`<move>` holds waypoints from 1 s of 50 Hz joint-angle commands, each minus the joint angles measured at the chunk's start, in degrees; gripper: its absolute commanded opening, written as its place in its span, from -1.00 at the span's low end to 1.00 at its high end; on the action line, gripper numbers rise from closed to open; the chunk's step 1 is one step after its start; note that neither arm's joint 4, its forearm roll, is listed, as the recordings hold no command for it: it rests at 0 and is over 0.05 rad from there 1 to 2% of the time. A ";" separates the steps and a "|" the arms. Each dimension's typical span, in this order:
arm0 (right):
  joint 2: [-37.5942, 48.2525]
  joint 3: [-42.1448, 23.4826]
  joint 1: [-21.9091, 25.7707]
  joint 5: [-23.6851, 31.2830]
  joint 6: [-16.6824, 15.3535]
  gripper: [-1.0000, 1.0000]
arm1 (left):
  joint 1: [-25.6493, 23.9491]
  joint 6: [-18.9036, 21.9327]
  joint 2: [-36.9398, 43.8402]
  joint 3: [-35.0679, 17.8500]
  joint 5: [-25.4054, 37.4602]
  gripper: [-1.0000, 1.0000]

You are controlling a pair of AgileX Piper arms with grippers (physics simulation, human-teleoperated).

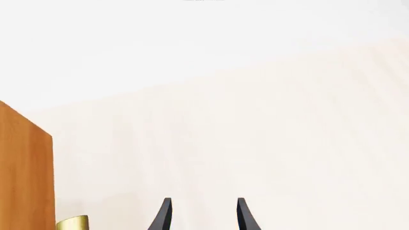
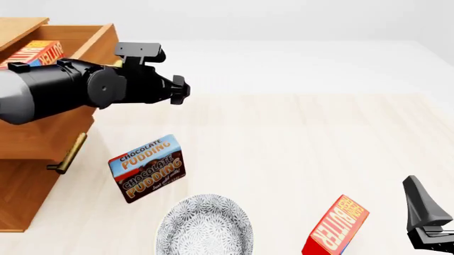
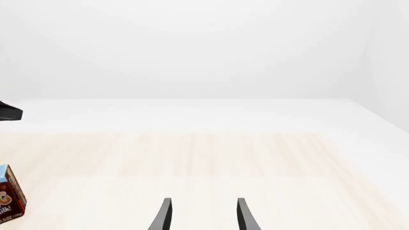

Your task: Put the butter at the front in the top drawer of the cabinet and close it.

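Observation:
The cabinet (image 2: 21, 196) stands at the far left. Its top drawer (image 2: 99, 40) is pulled out, and one butter box (image 2: 32, 53) lies inside it. A second butter box (image 2: 337, 227) stands tilted on the table at the front right. My left gripper (image 1: 203, 215) is open and empty; in the front view it (image 2: 177, 90) sits just right of the open drawer, pointing right. My right gripper (image 3: 203, 215) is open and empty; it (image 2: 426, 212) hangs at the front right, just right of the second butter.
A Chocolate Pudding box (image 2: 146, 168) stands in front of the cabinet and shows at the right wrist view's edge (image 3: 9, 199). A patterned plate (image 2: 204, 226) lies at the front centre. A brass handle (image 2: 67, 154) sticks out below my left arm; the wood panel (image 1: 26, 167) and handle (image 1: 73, 223) show in the left wrist view.

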 commanded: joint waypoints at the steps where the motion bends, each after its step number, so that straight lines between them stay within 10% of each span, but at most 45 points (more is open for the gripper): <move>1: 0.04 0.04 0.00 -0.10 -0.02 1.00 | 2.87 0.52 -2.59 2.32 -0.05 1.00; 50: 0.04 0.04 0.00 -0.10 -0.04 1.00 | 13.63 3.40 -6.13 6.88 -1.87 1.00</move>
